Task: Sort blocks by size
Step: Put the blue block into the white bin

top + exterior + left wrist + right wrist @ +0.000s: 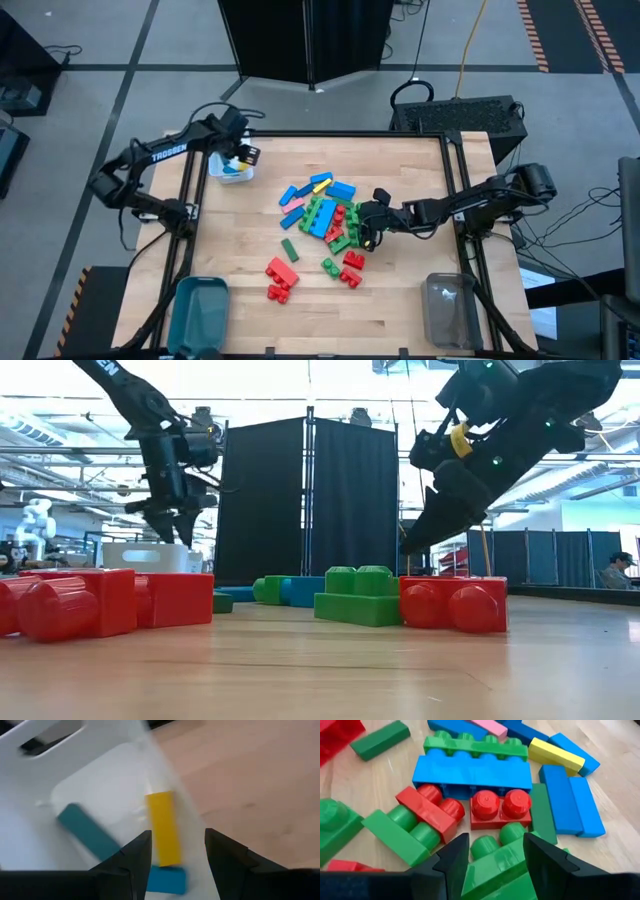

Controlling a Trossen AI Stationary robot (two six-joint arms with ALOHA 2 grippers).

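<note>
Mostly, the blocks are smooth shiny plastic, some with round studs on top and some flat thin bars. The big pile lies in the middle of the pale wooden table. In the right wrist view, a long blue brick lies by a long green brick, next to a red brick with two studs, and a yellow bar is just past them.

Inside the white bin, far from the pile at the table's back left, three thin bars show: one yellow bar and two teal-blue bars.

Two more bins stand at the table's front edge: one teal bin and one clear bin.

The left gripper points down over the white bin. Its fingers are apart and hold nothing.

The right gripper reaches low from the right, tipped down at the pile's right edge. Its fingers are apart on both sides of a green brick, but I cannot tell if they squeeze it.
</note>
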